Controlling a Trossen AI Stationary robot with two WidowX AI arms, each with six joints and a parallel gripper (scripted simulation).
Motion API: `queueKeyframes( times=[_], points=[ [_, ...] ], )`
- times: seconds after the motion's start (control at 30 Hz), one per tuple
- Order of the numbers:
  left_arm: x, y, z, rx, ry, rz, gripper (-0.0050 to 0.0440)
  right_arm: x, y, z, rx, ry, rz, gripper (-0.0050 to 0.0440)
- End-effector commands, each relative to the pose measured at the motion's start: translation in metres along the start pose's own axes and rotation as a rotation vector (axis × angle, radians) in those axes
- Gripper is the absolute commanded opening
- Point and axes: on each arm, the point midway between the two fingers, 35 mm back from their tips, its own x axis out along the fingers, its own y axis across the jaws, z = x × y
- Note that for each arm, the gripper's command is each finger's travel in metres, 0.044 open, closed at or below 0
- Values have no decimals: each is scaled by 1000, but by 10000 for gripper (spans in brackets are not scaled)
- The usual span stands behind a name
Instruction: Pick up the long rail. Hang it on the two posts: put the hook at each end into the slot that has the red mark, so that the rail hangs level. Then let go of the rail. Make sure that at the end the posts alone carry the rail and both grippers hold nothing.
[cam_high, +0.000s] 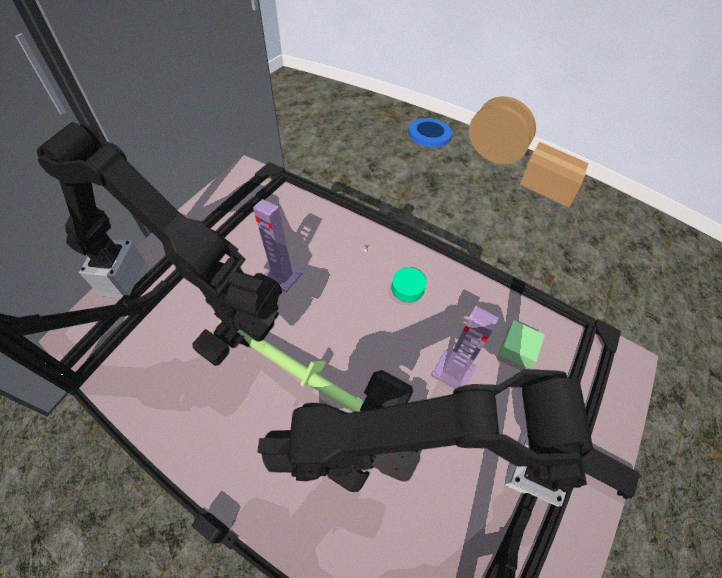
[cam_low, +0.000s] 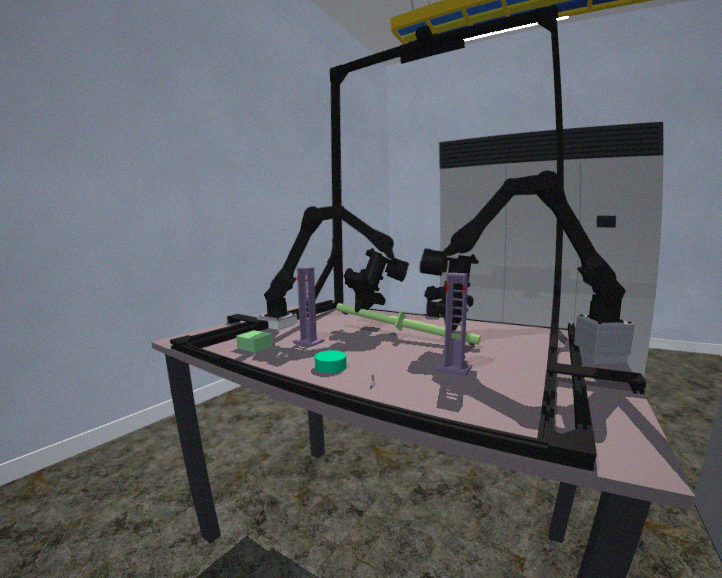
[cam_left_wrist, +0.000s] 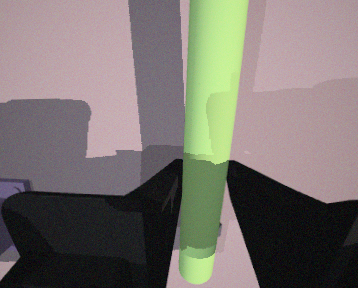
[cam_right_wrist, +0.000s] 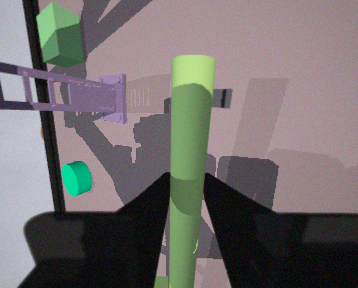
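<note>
The long light-green rail (cam_high: 283, 360) (cam_low: 415, 323) (cam_left_wrist: 212, 100) (cam_right_wrist: 192, 125) stretches low over the table between the two purple posts' near sides, with a small collar at its middle. My left gripper (cam_high: 242, 335) (cam_left_wrist: 204, 167) is shut on the rail close to one end. My right gripper (cam_high: 363, 402) (cam_right_wrist: 186, 177) is shut on it near the other end. One slotted post (cam_high: 272, 247) (cam_low: 307, 304) stands at the back left, the other post (cam_high: 472, 349) (cam_low: 455, 319) (cam_right_wrist: 75, 92) at the right; both carry red marks near the top. The rail's hooks are hidden.
A teal disc (cam_high: 408, 283) (cam_low: 329, 361) (cam_right_wrist: 77, 178) lies between the posts. A green cube (cam_high: 522, 343) (cam_low: 254, 341) (cam_right_wrist: 60, 34) sits beside the right post. A black frame (cam_high: 421, 229) rims the table. A blue ring, a wooden disc and a box lie on the floor.
</note>
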Motion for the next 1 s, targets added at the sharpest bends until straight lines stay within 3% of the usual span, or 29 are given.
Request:
queueKeyframes(
  times=[0.0,0.57,0.97],
  points=[
    [4,-2,-1,4,9,-9,0,-1,1,1,-15,-1,7,0],
    [-28,-1,5,-15,99,3,0,4,3,4,40,89,0,0],
    [-28,-2,6,-15,136,1,0,13,-4,3,58,119,-1,0]
  ],
)
